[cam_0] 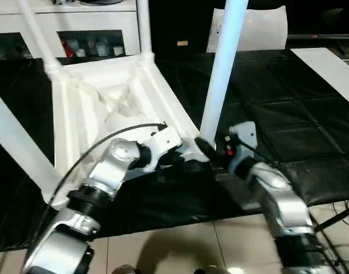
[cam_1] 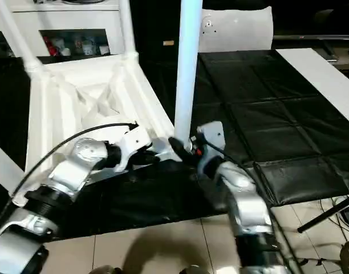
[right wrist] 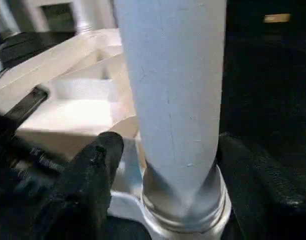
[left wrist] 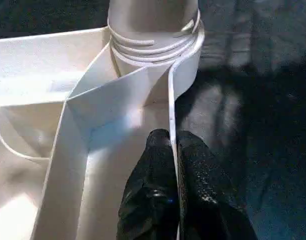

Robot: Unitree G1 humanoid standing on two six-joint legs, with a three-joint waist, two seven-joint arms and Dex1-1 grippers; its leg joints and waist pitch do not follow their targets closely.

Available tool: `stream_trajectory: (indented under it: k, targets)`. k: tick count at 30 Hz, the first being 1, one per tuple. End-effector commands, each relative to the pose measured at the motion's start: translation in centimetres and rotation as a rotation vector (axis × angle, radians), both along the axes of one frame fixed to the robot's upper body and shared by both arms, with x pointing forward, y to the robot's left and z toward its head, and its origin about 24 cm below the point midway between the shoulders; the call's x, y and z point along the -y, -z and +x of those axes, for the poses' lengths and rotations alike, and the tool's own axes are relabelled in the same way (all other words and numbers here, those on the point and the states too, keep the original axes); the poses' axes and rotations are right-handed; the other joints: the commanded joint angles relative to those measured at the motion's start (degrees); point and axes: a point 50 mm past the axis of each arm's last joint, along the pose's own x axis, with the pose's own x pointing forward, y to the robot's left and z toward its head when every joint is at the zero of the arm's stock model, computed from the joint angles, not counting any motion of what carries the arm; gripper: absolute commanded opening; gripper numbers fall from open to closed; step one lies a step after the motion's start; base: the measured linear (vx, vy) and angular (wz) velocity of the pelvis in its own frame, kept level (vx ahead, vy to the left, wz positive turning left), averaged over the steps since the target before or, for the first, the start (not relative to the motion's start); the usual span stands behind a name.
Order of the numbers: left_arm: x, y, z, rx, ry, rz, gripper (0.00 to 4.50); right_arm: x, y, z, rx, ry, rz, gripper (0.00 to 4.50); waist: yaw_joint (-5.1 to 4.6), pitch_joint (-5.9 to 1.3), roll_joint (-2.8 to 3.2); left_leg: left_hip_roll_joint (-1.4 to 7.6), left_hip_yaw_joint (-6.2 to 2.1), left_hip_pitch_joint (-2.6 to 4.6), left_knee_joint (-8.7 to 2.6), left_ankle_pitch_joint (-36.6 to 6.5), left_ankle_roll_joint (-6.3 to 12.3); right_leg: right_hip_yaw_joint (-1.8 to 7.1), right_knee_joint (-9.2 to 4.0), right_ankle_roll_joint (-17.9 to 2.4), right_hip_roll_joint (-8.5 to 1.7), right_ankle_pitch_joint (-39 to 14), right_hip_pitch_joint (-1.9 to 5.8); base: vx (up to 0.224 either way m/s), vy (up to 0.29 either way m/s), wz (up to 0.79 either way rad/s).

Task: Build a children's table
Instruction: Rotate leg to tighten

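The white tabletop (cam_0: 106, 108) lies upside down on the black mat, ribbed underside up. Legs stand in its corner sockets: one at the far left (cam_0: 35, 28), one at the far right (cam_0: 143, 25), one at the near left (cam_0: 17, 148). A fourth leg (cam_0: 223, 63) rises from the near right socket (left wrist: 153, 40). My left gripper (cam_0: 183, 154) is shut on the tabletop's thin rim (left wrist: 170, 100) just beside that socket, one finger on each side. My right gripper (cam_0: 207, 149) is open around the base of the fourth leg (right wrist: 173, 90), its black fingers (right wrist: 93, 170) on either side.
The black mat (cam_0: 288, 114) ends at a tiled floor (cam_0: 180, 245) close to me. A flat white bag (cam_0: 260, 28) stands at the back, a long white board strip (cam_0: 328, 65) lies at the right, and a white shelf unit (cam_0: 77, 23) is behind the tabletop.
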Motion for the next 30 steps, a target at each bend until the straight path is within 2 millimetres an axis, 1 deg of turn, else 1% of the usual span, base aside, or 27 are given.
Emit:
stream_trajectory:
  k: [1, 2, 3, 4, 5, 6, 7, 8, 9, 10, 11, 12, 13, 14, 15, 17, 18, 20, 21, 22, 23, 26, 28, 29, 30]
  targets:
    - [0.9, -1.0, -0.4, 0.047, 0.119, -0.075, 0.00, -0.9, -0.7, -0.7, 0.033, -0.156, 0.010, 3.63, 0.09, -3.74, -0.11, 1.10, -0.09, 0.15, -3.10, -5.5, 4.03, 2.77, -4.50, -12.5, -3.89, -1.2, 3.65, 0.000, 0.000, 0.00]
    - [0.0, -0.8, -0.9, 0.025, 0.200, -0.060, 0.00, 0.3, -1.0, -1.0, 0.045, -0.235, -0.024, 3.74, 0.22, -3.86, -0.12, 1.01, -0.13, 0.01, -2.94, -5.1, 4.37, 2.83, -4.40, -12.4, -3.81, -0.5, 3.87, 0.000, 0.000, 0.00]
    - [0.0, -0.8, -0.9, 0.025, 0.200, -0.060, 0.00, 0.3, -1.0, -1.0, 0.045, -0.235, -0.024, 3.83, 0.22, -3.86, -0.12, 1.01, -0.13, 0.01, -2.94, -5.1, 4.37, 2.83, -4.40, -12.4, -3.81, -0.5, 3.87, 0.000, 0.000, 0.00]
    - [-0.5, -0.8, -1.2, 0.004, 0.264, -0.061, 0.00, 1.1, -1.1, -1.3, 0.043, -0.307, -0.053, 3.91, 0.12, -3.83, -0.34, 1.14, -0.08, -0.02, -2.94, -4.4, 4.84, 2.79, -4.14, -12.8, -3.75, 1.2, 3.74, 0.000, 0.000, 0.00]
    - [-0.7, -0.8, -1.3, -0.002, 0.287, -0.065, 0.00, 1.3, -1.2, -1.4, 0.040, -0.329, -0.061, 3.99, 0.28, -3.88, -0.41, 1.17, 0.02, 0.16, -2.78, -4.4, 5.64, 2.80, -4.00, -13.5, -3.80, 2.3, 3.62, 0.000, 0.000, 0.00]
    - [-0.9, -0.9, -1.4, -0.012, 0.309, -0.060, 0.00, 1.5, -1.3, -1.5, 0.037, -0.369, -0.068, 3.99, 0.34, -3.83, -0.40, 1.20, 0.04, 0.18, -2.80, -4.4, 5.85, 2.79, -4.05, -13.6, -3.83, 2.3, 3.54, 0.000, 0.000, 0.00]
    - [-1.1, -0.9, -1.5, -0.018, 0.321, -0.056, 0.00, 1.6, -1.4, -1.6, 0.035, -0.393, -0.072, 3.99, 0.45, -3.85, -0.32, 1.27, 0.01, 0.23, -2.81, -4.4, 5.85, 2.74, -4.00, -13.8, -3.89, 2.2, 3.53, 0.000, 0.000, 0.00]
    - [-1.3, -0.8, -1.6, -0.035, 0.349, -0.043, 0.00, 1.8, -1.4, -1.8, 0.027, -0.439, -0.078, 3.99, 0.64, -3.80, -0.54, 1.36, 0.08, 0.28, -2.81, -4.6, 5.89, 2.71, -4.02, -14.0, -3.89, 1.7, 3.44, 0.000, 0.000, 0.00]
    - [-1.3, -0.8, -1.6, -0.035, 0.349, -0.043, 0.00, 1.8, -1.4, -1.8, 0.027, -0.439, -0.078, 3.99, 0.87, -3.81, -0.43, 1.42, 0.03, 0.36, -2.83, -4.7, 5.82, 2.72, -3.96, -14.1, -3.99, 1.4, 3.44, 0.000, 0.000, 0.00]
    - [-1.7, -0.7, -1.9, -0.057, 0.405, -0.021, 0.00, 2.1, -1.5, -2.0, 0.010, -0.517, -0.086, 3.99, 1.01, -3.74, -0.41, 1.49, 0.05, 0.38, -2.85, -5.1, 5.80, 2.70, -4.00, -14.3, -4.00, 0.7, 3.32, 0.000, 0.000, 0.00]
    - [-1.8, -0.7, -2.0, -0.062, 0.420, -0.016, 0.00, 2.2, -1.6, -2.1, 0.007, -0.535, -0.087, 3.99, 1.13, -3.76, -0.43, 1.51, 0.06, 0.38, -2.81, -5.3, 5.63, 2.71, -3.96, -14.3, -4.01, 0.5, 3.35, 0.000, 0.000, 0.00]
    - [-2.0, -0.5, -2.2, -0.079, 0.462, 0.007, 0.00, 2.4, -1.6, -2.1, -0.004, -0.582, -0.085, 3.99, 1.24, -3.73, -0.52, 1.53, -0.02, 0.43, -2.86, -5.3, 5.68, 2.62, -3.91, -14.4, -4.08, 0.2, 3.31, 0.000, 0.000, 0.00]
    - [-2.1, -0.4, -2.3, -0.086, 0.490, 0.026, 0.00, 2.4, -1.7, -2.1, -0.010, -0.610, -0.085, 3.99, 1.20, -3.70, -0.64, 1.51, -0.02, 0.32, -2.86, -5.4, 5.74, 2.60, -3.92, -14.4, -4.08, 0.1, 3.37, 0.000, 0.000, 0.00]
    - [-2.2, -0.4, -2.4, -0.088, 0.507, 0.035, 0.00, 2.5, -1.7, -2.1, -0.013, -0.627, -0.085, 3.84, 1.29, -3.65, -0.55, 1.59, 0.03, 0.37, -2.86, -5.7, 5.64, 2.64, -3.94, -14.4, -4.18, -0.3, 3.28, 0.000, 0.000, 0.00]
    - [-2.1, -0.4, -2.4, -0.094, 0.527, 0.040, 0.00, 2.6, -1.7, -2.0, -0.023, -0.649, -0.090, 3.74, 1.23, -3.57, -0.86, 1.59, 0.11, 0.38, -2.87, -6.0, 5.48, 2.61, -4.01, -14.4, -4.14, -1.0, 3.21, 0.000, 0.000, 0.00]
    - [-2.1, -0.4, -2.5, -0.101, 0.560, 0.045, 0.00, 2.7, -1.7, -2.0, -0.036, -0.685, -0.102, 3.60, 1.43, -3.66, -0.82, 1.62, 0.12, 0.40, -2.80, -5.4, 5.44, 2.62, -3.91, -14.5, -4.26, -1.2, 3.24, 0.000, 0.000, 0.00]
    - [-2.1, -0.4, -2.5, -0.101, 0.560, 0.045, 0.00, 2.7, -1.7, -2.0, -0.036, -0.685, -0.102, 3.48, 1.65, -3.66, -0.76, 1.66, 0.14, 0.44, -2.78, -5.0, 5.41, 2.63, -3.90, -14.5, -4.25, -0.8, 3.20, 0.000, 0.000, 0.00]
    - [-2.2, -0.4, -2.6, -0.110, 0.611, 0.069, 0.00, 2.9, -1.6, -1.8, -0.059, -0.732, -0.116, 3.26, 1.91, -3.77, -0.86, 1.67, 0.18, 0.45, -2.73, -4.3, 5.59, 2.60, -3.68, -14.7, -4.23, 0.5, 3.25, 0.000, 0.000, 0.00]
    - [-2.2, -0.4, -2.6, -0.110, 0.613, 0.070, 0.00, 2.9, -1.6, -1.8, -0.060, -0.734, -0.116, 3.21, 2.04, -3.74, -1.04, 1.58, 0.20, 0.33, -2.69, -4.0, 5.78, 2.52, -3.61, -14.8, -4.20, 0.6, 3.30, 0.000, 0.000, 0.00]
    - [-2.2, -0.5, -2.6, -0.112, 0.628, 0.076, 0.00, 2.9, -1.6, -1.7, -0.065, -0.750, -0.120, 3.21, 2.16, -3.74, -0.99, 1.61, 0.23, 0.38, -2.66, -3.9, 5.80, 2.55, -3.61, -14.8, -4.23, 0.8, 3.27, 0.000, 0.000, 0.00]
    - [-2.2, -0.5, -2.6, -0.112, 0.640, 0.081, 0.00, 2.9, -1.6, -1.7, -0.071, -0.765, -0.123, 3.04, 2.45, -3.72, -1.02, 1.63, 0.27, 0.39, -2.57, -3.6, 6.13, 2.56, -3.48, -14.7, -4.17, 1.7, 3.22, 0.000, 0.000, 0.00]
    - [-2.1, -0.6, -2.6, -0.114, 0.660, 0.090, 0.00, 2.9, -1.6, -1.8, -0.083, -0.795, -0.128, 2.79, 2.58, -3.63, -1.21, 1.71, 0.21, 0.37, -2.65, -3.4, 6.19, 2.48, -3.44, -14.7, -4.26, 1.6, 3.18, 0.000, 0.000, 0.00]
    - [-2.1, -0.6, -2.6, -0.117, 0.669, 0.093, 0.00, 2.9, -1.6, -1.8, -0.089, -0.812, -0.131, 2.72, 2.60, -3.62, -1.09, 1.73, 0.22, 0.45, -2.67, -3.9, 5.92, 2.49, -3.53, -14.9, -4.31, 0.9, 3.13, 0.000, 0.000, 0.00]
    - [-2.2, -0.6, -2.6, -0.119, 0.678, 0.096, 0.00, 2.9, -1.6, -1.8, -0.093, -0.824, -0.131, 2.60, 2.55, -3.45, -1.13, 1.68, 0.20, 0.32, -2.71, -4.0, 5.77, 2.47, -3.55, -14.9, -4.26, 0.7, 3.16, 0.000, 0.000, 0.00]
    - [-2.2, -0.6, -2.6, -0.122, 0.683, 0.097, 0.00, 2.9, -1.6, -1.8, -0.096, -0.834, -0.131, 2.40, 2.57, -3.47, -1.20, 1.71, 0.20, 0.37, -2.70, -4.2, 5.76, 2.49, -3.57, -14.8, -4.25, 0.5, 3.18, 0.000, 0.000, 0.00]
